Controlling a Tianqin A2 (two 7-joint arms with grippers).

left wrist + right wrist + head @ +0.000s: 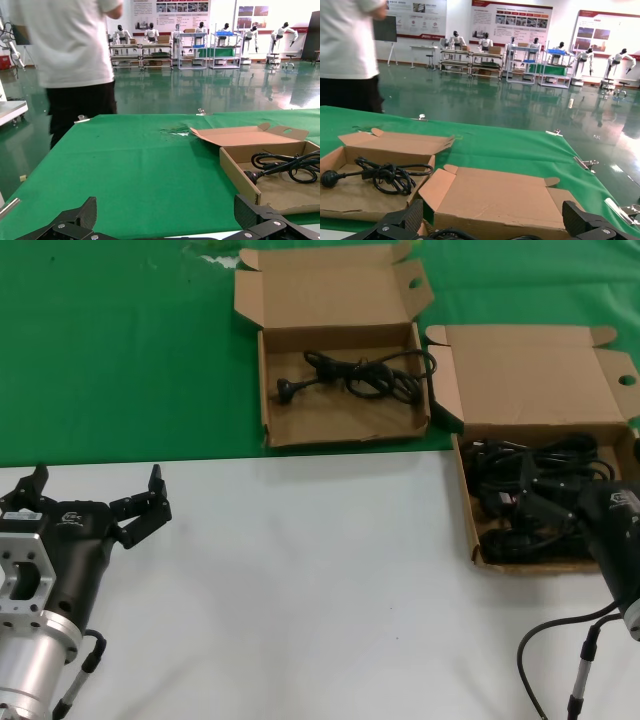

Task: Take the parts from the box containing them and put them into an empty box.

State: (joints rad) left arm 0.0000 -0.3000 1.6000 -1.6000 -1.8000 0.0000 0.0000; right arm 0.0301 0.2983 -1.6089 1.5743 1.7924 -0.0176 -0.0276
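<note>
Left arm: my left gripper (pixel 95 502) hung idle over the white part of the worktop (pixel 300 580) at its near left, well apart from both boxes, its black jaws spread wide with nothing between them.

Right arm: my right gripper (pixel 535 510) was down over the box at the right edge of the worktop, its black body covering part of the contents. In the right wrist view the jaws stood wide apart, one tip (pixel 395 225) at each lower corner, with loops of black cable just showing between them; I could not tell whether they touched any cord.

Source box: the shallow brown cardboard box (pixel 470 510) with its lid flap open and a round hole in a side tab sat at the right, straddling the border of green cloth (pixel 120 350) and white surface. It held a tangled heap of thin black rubbery power cords with chunky moulded plugs (pixel 530 465).

Receiving box: the second shallow brown cardboard box (pixel 340 425), lid flap folded back, lay on the green cloth, farther from me and to the left of the first, their flaps nearly touching. One coiled black cord (pixel 360 375) with its plug stretched toward the left wall already lay on its floor.

Background: a person in a white shirt and dark trousers (pixel 75 60) stood beyond the far edge of the worktop.
</note>
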